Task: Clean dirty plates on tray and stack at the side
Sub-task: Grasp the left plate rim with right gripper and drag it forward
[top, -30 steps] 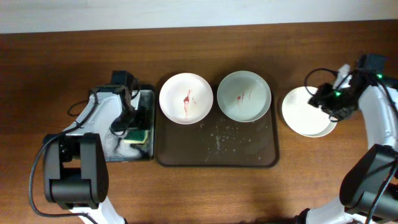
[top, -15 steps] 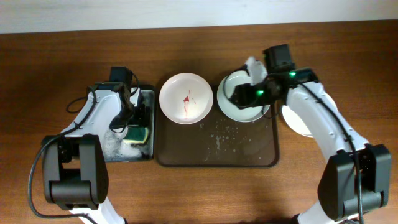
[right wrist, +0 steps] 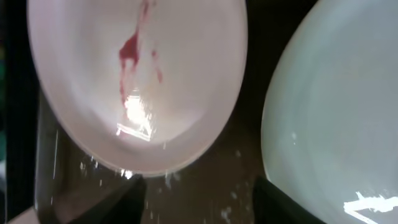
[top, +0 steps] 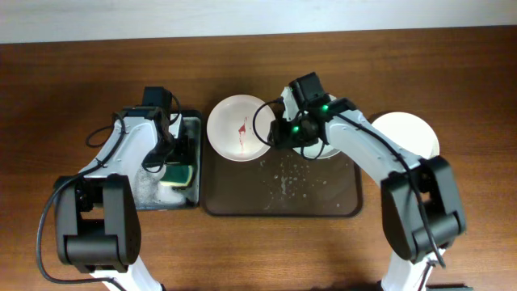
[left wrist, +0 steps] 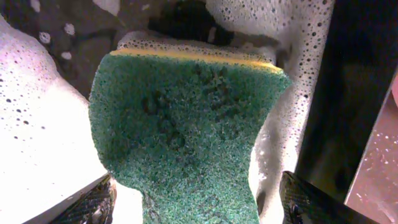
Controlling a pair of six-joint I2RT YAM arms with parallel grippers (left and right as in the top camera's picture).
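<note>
Wood tabletop, about a third done by my read: one unmarked white plate (top: 408, 133) sits on the table right of the tray (top: 242, 202). Two more are on the tray: the left plate (top: 241, 121) has a red smear, and the right plate (right wrist: 336, 112) is mostly under the arm, so I can't call it clean. Right gripper (right wrist: 199, 202) hovers over the gap between those two, fingers part open and holding nothing; left gripper (left wrist: 196, 205) is over the soapy black tray (top: 145, 190), fingers wide either side of the green sponge (left wrist: 186, 124) with a gap on one side, so no grip yet. Wiping and stacking remain.
</note>
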